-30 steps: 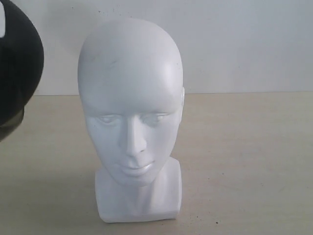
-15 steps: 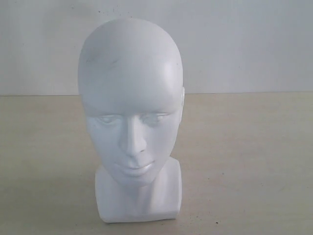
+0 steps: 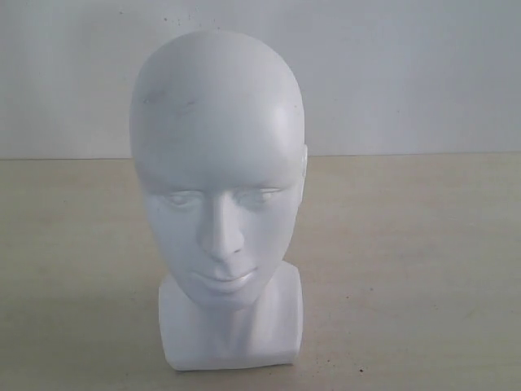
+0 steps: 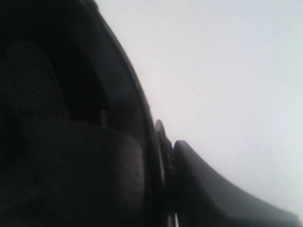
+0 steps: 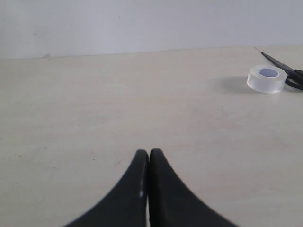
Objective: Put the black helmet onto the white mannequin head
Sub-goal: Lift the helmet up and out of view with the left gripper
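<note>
The white mannequin head stands upright on its squarish base in the middle of the exterior view, bare and facing the camera. Neither arm shows there, and neither does the helmet. About the left half of the left wrist view is filled by the black helmet, seen from its dark padded inside. My left gripper is shut on its rim, with one black finger on the outside of the shell. In the right wrist view my right gripper is shut and empty, low over the table.
The mannequin head stands on a beige table in front of a white wall. Beyond the right gripper lie a roll of clear tape and black scissors.
One second ago the black helmet showed at the upper left edge of the exterior view. It has left that view. The mannequin head has not moved.
</note>
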You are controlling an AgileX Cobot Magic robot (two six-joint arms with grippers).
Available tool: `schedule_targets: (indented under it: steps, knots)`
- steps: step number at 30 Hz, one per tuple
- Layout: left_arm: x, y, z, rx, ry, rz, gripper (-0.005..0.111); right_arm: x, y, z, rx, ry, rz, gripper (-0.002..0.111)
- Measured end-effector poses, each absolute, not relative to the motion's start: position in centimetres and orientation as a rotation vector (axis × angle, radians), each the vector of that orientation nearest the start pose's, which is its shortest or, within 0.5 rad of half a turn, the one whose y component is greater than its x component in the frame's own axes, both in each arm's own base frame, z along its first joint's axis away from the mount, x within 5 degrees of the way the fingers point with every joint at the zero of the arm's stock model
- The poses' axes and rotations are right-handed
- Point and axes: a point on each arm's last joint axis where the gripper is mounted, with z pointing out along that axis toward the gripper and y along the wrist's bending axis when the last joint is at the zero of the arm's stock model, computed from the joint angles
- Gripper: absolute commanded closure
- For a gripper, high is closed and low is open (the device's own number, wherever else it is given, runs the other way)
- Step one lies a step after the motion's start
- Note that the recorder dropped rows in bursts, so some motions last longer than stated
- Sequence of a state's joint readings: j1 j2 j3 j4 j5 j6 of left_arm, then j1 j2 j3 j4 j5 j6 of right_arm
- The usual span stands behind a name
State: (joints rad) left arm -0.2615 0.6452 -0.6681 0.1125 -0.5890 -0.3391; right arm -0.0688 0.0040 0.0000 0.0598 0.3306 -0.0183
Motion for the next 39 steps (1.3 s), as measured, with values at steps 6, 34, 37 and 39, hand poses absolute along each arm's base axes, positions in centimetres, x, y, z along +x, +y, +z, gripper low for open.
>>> schedule_targets:
  steps: [6, 34, 37, 39]
  knots:
    - [10.1, -3.9, 41.2, 0.077, 0.722, -0.670, 0.102, 5.4, -0.2, 18.3, 0.083, 1.816, -0.004, 0.109]
    - [16.2, -6.7, 42.6, -0.073, 0.757, -1.480, 0.102, 5.4, -0.2, 18.3, 0.083, 1.816, -0.004, 0.109]
    - [16.8, -7.2, 43.6, -0.068, 0.734, -1.607, 0.102, 5.4, -0.2, 18.3, 0.083, 1.816, -0.004, 0.109]
    - [17.4, -7.4, 43.9, -0.078, 0.747, -1.664, 0.102, 5.4, -0.2, 18.3, 0.081, 1.813, -0.009, 0.109]
